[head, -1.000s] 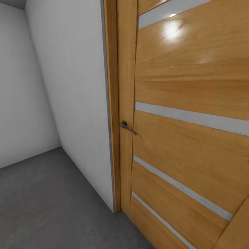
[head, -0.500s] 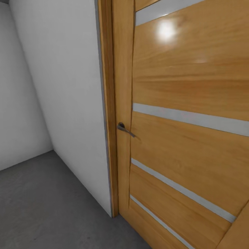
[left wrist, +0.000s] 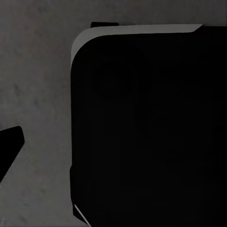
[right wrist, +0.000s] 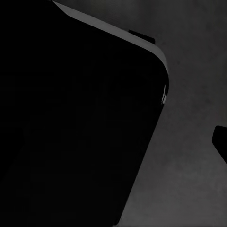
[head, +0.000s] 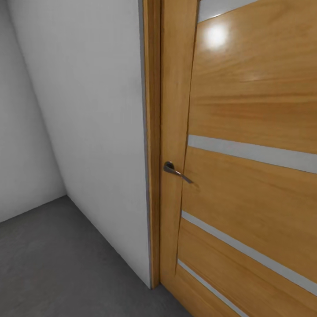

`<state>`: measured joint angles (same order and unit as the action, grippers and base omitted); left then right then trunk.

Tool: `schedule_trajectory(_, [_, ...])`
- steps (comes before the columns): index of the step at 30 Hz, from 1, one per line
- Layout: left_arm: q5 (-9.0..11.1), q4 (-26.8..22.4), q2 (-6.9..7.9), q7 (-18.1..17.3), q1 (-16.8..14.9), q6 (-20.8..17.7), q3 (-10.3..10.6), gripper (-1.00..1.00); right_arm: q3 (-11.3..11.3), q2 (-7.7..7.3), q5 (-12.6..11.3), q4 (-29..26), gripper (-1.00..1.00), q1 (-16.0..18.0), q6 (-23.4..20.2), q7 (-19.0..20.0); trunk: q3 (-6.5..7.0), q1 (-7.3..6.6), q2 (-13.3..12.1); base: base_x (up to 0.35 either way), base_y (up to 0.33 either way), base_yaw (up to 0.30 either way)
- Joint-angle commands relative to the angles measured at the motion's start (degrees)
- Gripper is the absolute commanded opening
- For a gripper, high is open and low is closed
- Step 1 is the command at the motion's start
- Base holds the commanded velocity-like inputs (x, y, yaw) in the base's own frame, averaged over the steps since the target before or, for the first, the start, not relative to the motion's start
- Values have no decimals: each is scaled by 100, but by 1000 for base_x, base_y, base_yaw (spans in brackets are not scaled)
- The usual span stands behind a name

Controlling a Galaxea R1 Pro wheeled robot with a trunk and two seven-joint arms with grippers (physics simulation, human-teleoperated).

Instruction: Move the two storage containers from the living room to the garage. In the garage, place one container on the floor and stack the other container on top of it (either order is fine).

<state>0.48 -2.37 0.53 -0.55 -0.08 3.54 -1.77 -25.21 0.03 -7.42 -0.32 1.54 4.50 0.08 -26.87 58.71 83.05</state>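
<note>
A wooden plank-panelled door (head: 246, 176) with a metal lever handle (head: 176, 171) meets a pale grey wall (head: 88, 110) above the floor (head: 53, 264); neither pincer's state can be told.

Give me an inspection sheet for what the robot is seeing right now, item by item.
Surface: dark grey mottled concrete floor, bare where it shows.
Job's things: nothing seen.
Clutter: nothing seen.
Grippers: cannot tell open or shut; in each wrist view a large black rounded body covers most of the picture above grey floor.
Cables: nothing seen.
Surroundings: wooden door with pale horizontal strips, close ahead; dark metal lever handle near its left edge; wooden door frame beside a plain pale grey wall that meets a second wall in a corner at the far left.
</note>
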Motion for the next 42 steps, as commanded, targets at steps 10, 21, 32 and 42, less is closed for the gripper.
schedule_trajectory(10, [5,0,0,2,-1,15,-16,100,-50,-3,-61,5,100,5,18,1,-5,1,3,22,24,-233])
schedule_trajectory(21, [5,0,-7,2,-1,15,-16,100,-51,-3,-60,5,100,4,16,1,-5,1,3,1,1,-241])
schedule_trajectory(32, [5,0,-2,3,-1,15,-16,100,-48,-3,-63,5,100,4,16,1,-5,1,3,0,0,-241])
schedule_trajectory(42, [5,0,0,3,-1,15,-16,100,-48,-3,-61,5,100,4,16,1,-5,1,3,0,0,-241])
